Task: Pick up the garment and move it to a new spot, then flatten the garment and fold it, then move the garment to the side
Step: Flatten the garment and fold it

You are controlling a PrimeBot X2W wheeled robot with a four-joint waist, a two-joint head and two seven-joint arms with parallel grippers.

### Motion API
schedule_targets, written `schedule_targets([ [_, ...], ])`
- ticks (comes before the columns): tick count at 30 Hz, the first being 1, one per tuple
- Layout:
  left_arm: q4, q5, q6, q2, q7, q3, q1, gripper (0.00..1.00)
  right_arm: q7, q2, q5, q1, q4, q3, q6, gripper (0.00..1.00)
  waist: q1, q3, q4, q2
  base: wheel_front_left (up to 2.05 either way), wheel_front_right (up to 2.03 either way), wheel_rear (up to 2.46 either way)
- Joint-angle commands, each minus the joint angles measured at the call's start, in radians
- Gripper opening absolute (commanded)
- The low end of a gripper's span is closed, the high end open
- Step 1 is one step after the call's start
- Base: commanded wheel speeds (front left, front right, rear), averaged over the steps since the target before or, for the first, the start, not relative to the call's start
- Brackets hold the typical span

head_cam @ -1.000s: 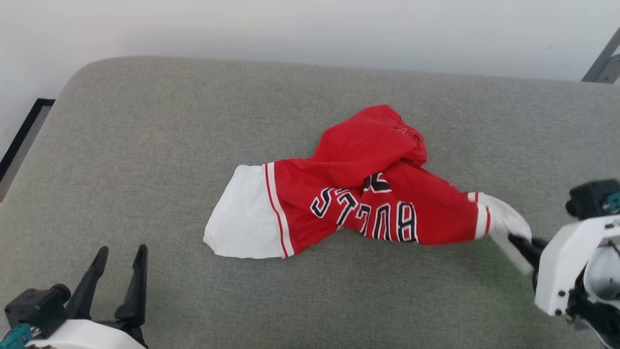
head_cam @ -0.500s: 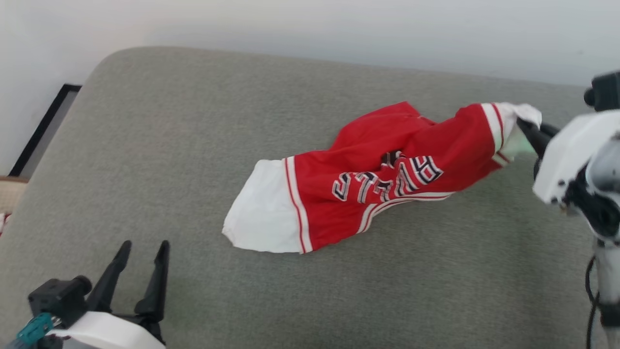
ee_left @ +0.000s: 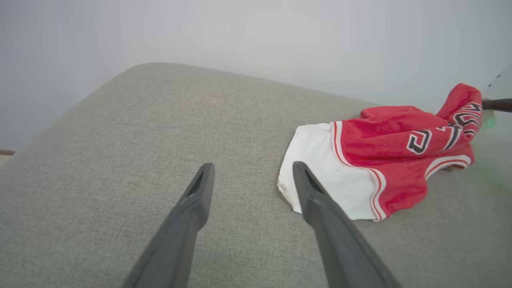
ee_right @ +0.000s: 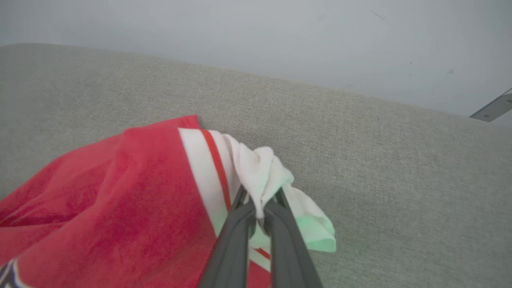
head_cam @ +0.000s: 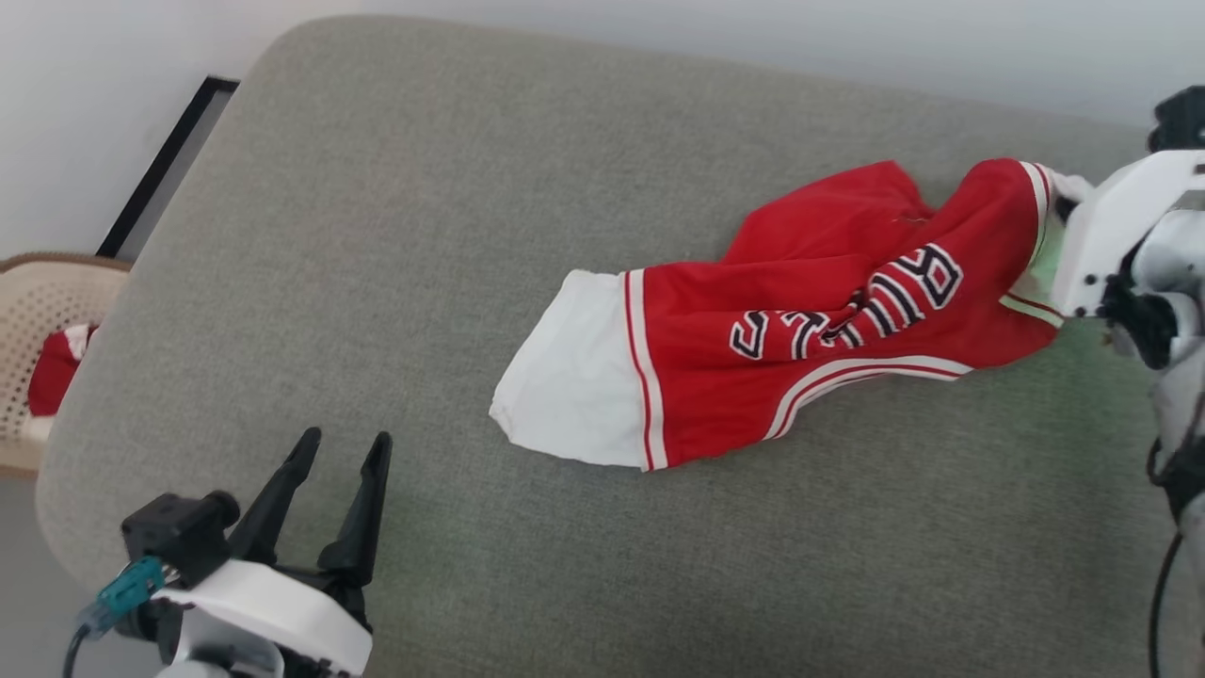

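Pinching white sleeve (ee_right: 260, 168) of garment (head_cam: 753, 367), right tool (ee_right: 260, 212) clamped on it, left tool (head_cam: 345, 436) spread apart, black lettering (head_cam: 847, 315) creased, illegible

Grey upholstered surface (head_cam: 471, 188); beige basket (head_cam: 38, 301) (red cloth (head_cam: 52, 372) inside) at left.

A padded surface (head_cam: 395, 235) stretches across, with a wall (head_cam: 659, 28) behind it. The garment (head_cam: 753, 377) lies on the surface's right half, running from a sleeve near the middle to its far right end. That end is lifted off the surface and pinched between the fingers of the right gripper (ee_right: 259, 205). The left gripper (head_cam: 345, 439) sits over the near left corner, well apart from the garment. A beige basket (head_cam: 33, 301) stands beyond the surface's left edge.
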Motion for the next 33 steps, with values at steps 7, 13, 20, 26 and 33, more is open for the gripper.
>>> schedule_targets([
  [7, 0.041, 0.003, -0.017, -0.018, -0.016, -0.013, -0.049, 1.00, -0.051, 0.021, -0.035, -0.100, 0.177, 0.077, -0.001, 1.00, 0.0000, 0.017, 0.002, 0.0000, 0.00, 0.00, 0.00],
  [13, 0.050, 0.008, -0.011, -0.005, -0.028, -0.005, -0.040, 1.00, -0.070, 0.011, 0.014, -0.135, 0.173, 0.164, -0.001, 1.00, 0.0000, 0.003, -0.029, 0.0000, 0.00, 0.00, 0.00],
  [20, 0.041, 0.011, 0.006, 0.013, -0.047, 0.015, -0.011, 1.00, -0.159, -0.047, 0.116, -0.085, 0.042, 0.283, -0.001, 1.00, 0.0000, -0.028, -0.088, 0.0000, 0.00, 0.00, 0.00],
  [26, 0.018, 0.027, 0.026, 0.030, -0.072, 0.042, 0.016, 1.00, -0.241, -0.094, 0.186, 0.006, -0.103, 0.283, -0.001, 1.00, 0.0000, -0.052, -0.143, 0.0000, 0.00, 0.00, 0.00],
  [33, -0.023, 0.058, 0.057, 0.052, -0.102, 0.104, 0.054, 1.00, -0.277, -0.095, 0.205, 0.158, -0.269, 0.217, -0.001, 1.00, 0.0000, -0.085, -0.201, 0.0000, 0.00, 0.00, 0.00],
])
